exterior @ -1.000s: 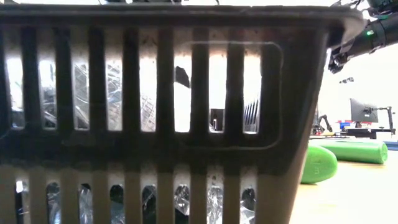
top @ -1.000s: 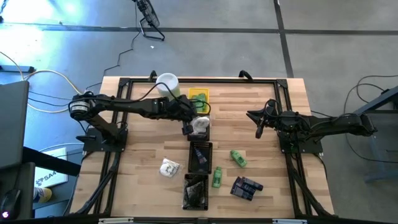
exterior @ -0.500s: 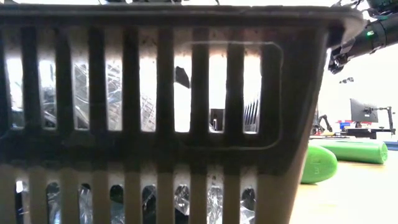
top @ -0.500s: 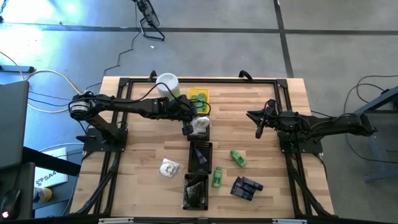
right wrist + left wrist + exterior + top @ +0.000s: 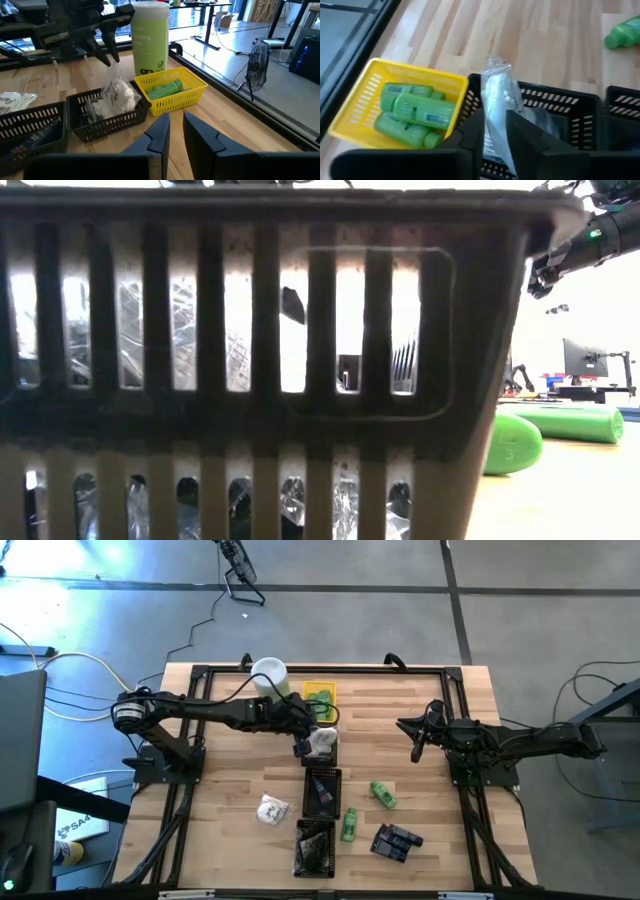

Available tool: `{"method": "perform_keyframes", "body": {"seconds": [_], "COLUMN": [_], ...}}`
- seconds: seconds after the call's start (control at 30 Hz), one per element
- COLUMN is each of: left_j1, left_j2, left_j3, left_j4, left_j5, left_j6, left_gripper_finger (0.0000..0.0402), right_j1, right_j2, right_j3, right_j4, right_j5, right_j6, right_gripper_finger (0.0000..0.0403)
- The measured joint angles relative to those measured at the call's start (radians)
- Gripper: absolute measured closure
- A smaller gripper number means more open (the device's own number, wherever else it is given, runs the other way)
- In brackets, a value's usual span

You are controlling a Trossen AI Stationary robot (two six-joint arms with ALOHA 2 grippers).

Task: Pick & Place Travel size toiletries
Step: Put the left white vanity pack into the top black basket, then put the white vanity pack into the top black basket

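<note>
The left end effector (image 5: pixel 492 135) is positioned over the black tray (image 5: pixel 321 753) beside the yellow tray (image 5: pixel 319 696), its fingers (image 5: pixel 530 145) slightly apart around a clear-wrapped white piece (image 5: pixel 497 107) standing in that tray. The right end effector (image 5: pixel 418 746) hangs above bare worktop (image 5: pixel 230 780) right of centre, fingers nearly together and empty. Other toiletries lie nearby: green bottles (image 5: pixel 383 793), a dark packet (image 5: pixel 396 841) and a white wrapped piece (image 5: pixel 271 809).
</note>
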Motion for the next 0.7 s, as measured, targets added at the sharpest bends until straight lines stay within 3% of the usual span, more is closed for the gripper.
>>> {"method": "perform_keyframes", "body": {"seconds": [0.3, 0.7], "left_j1": [0.002, 0.0], "left_j2": [0.0, -0.001], "left_j3": [0.004, 0.16], "left_j4": [0.006, 0.001], "left_j5": [-0.21, -0.212], "left_j6": [0.007, -0.02], "left_gripper_finger": [0.0302, 0.0302], "right_j1": [0.0, 0.0], "right_j2": [0.0, 0.0], "right_j3": [0.0, 0.0], "right_j4": [0.0, 0.0], "right_j5": [0.0, 0.0], "right_j6": [0.0, 0.0], "right_gripper_finger": [0.0357, 0.0357]}}
